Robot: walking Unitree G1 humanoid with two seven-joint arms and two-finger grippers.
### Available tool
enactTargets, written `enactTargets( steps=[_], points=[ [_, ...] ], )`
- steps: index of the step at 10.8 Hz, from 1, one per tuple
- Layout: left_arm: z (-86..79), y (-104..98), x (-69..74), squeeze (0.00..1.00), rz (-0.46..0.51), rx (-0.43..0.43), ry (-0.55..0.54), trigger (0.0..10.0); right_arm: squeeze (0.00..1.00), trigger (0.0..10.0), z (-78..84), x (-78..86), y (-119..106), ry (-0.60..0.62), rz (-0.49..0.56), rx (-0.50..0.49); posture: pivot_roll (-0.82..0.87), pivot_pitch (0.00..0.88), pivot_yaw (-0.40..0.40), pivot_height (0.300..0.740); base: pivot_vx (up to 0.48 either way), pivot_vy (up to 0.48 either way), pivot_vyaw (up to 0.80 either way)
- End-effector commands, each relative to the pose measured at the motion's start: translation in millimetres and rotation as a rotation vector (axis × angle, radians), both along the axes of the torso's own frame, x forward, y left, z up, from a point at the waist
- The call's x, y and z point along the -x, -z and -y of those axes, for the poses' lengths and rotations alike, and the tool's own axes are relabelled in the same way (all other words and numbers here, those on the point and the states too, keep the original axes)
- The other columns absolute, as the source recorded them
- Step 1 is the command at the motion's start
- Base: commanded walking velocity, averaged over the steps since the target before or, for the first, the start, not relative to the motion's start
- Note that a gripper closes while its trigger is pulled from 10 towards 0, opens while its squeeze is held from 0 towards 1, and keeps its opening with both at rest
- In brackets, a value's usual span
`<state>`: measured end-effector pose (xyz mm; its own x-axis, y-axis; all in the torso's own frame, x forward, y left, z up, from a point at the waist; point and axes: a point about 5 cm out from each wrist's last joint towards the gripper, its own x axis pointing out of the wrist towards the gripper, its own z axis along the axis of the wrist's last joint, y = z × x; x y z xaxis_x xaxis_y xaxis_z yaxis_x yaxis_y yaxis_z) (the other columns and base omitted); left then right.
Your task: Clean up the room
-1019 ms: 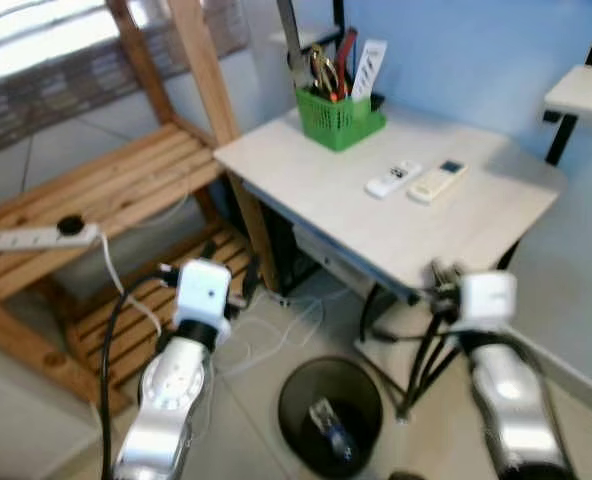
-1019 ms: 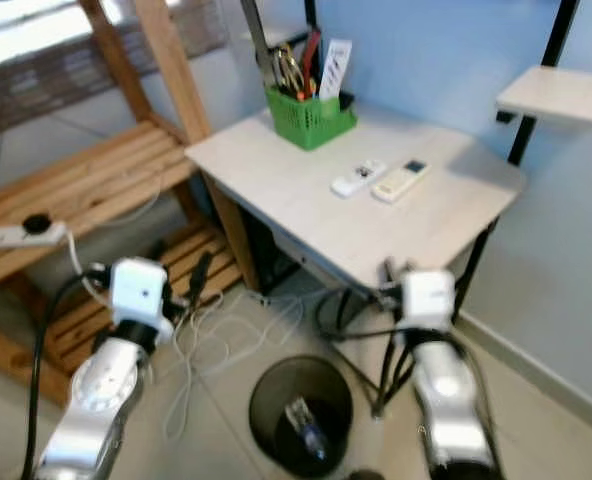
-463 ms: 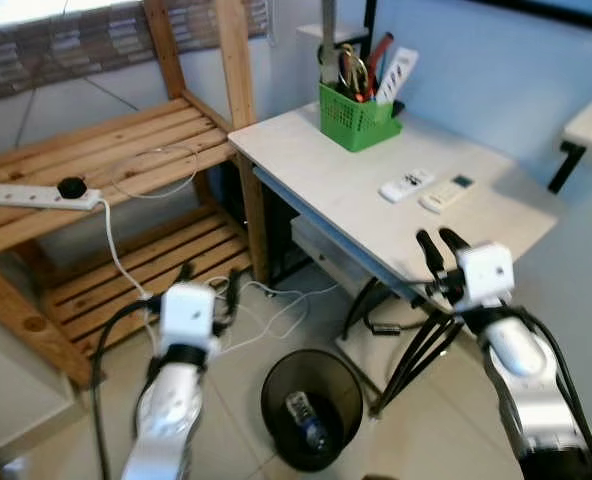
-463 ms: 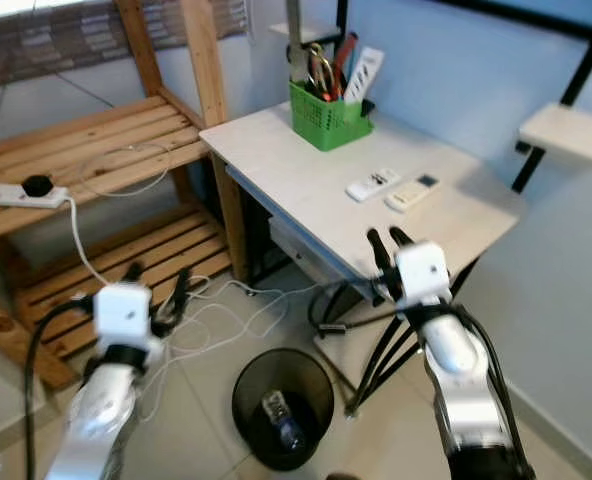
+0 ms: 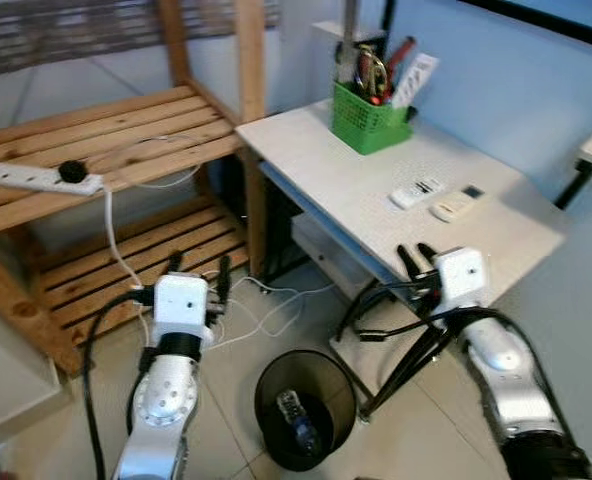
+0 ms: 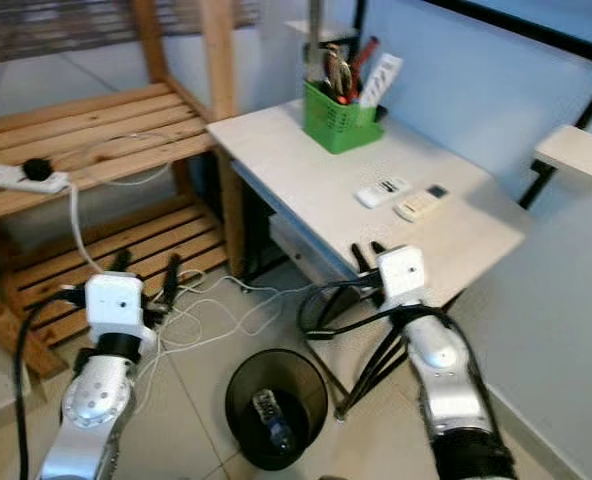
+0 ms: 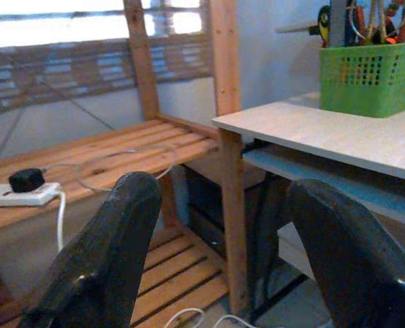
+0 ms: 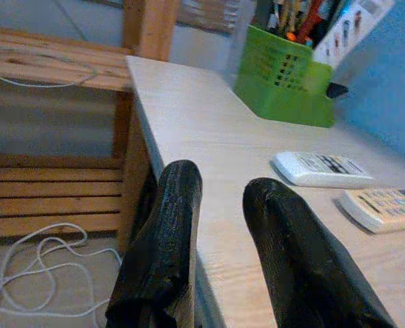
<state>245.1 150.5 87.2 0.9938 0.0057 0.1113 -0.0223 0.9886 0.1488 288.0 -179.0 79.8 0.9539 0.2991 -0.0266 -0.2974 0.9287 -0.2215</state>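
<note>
Remotes: two on the white table (image 5: 356, 190), a white remote (image 5: 417, 192) and a cream remote (image 5: 456, 204) just right of it, far-right part of the top, nearer me than the green basket (image 5: 371, 125). I reckon these are next to tidy.

To do it well: move my right gripper (image 5: 416, 258) fwd over the table first, it's at the near edge w/ the tips well above the top, so going straight fwd should clear the edge. Then come down over the white remote across its narrow width.

Right fingers (image 8: 165, 253): slightly apart, holding nothing.

Left gripper (image 5: 197, 268): high, over the floor cables (image 5: 266, 315) by the wooden shelf (image 5: 96, 150), fingers (image 7: 103, 253) spread wide, empty. Bin (image 5: 306, 405) on the floor btw my arms, some rubbish in it.
</note>
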Motion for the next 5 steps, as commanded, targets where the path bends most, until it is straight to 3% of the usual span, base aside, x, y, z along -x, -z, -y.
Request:
enactTargets(
  steps=[1, 5],
  points=[
    [3.0, -4.7, -3.4, 0.00, 0.013, 0.002, 0.001, 10.0, 0.00, 10.0, 3.7, -2.1, -0.8, 0.019, 0.007, 0.002, -0.10, 0.000, 0.002, 0.740, 0.000, -0.398, 0.00],
    [2.9, -6.6, -9.0, 0.00, 0.012, 0.003, 0.019, 10.0, 0.00, 10.0, 8.0, 2.0, 6.7, 0.075, -0.008, -0.015, -0.13, 0.000, 0.055, 0.740, 0.000, -0.472, 0.00]
  ],
)
